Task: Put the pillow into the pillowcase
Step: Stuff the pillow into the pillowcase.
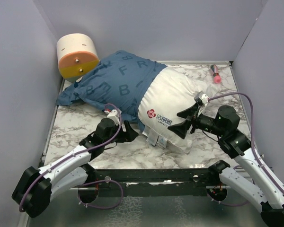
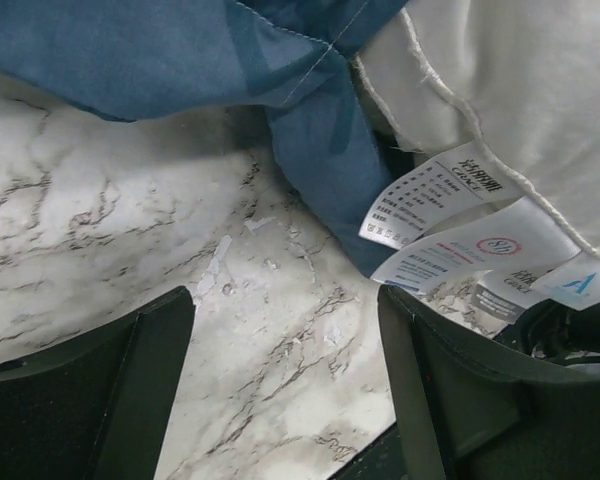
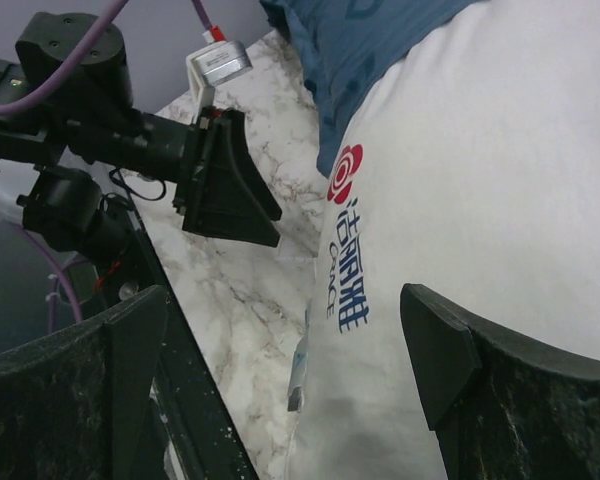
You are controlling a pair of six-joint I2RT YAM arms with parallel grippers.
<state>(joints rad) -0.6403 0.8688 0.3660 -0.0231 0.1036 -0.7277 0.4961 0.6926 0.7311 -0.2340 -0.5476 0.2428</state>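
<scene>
Hanging low over the white veined marble table (image 1: 80, 125), the left gripper (image 1: 128, 133) has its jaws spread wide and grips nothing, just beside the white care labels (image 2: 432, 203) sewn to the large plump white fabric pillow (image 1: 168, 101). The right gripper (image 1: 184, 122), equally wide apart, hovers above the pillow's bare right part. The pillow lies mid-table, its left part inside the dark blue lettered fabric pillowcase (image 1: 116, 80) and its right part bare. Farther back are a cream-and-orange cylinder (image 1: 78, 56) at the left corner and a small pink object (image 1: 216, 74) at the right.
</scene>
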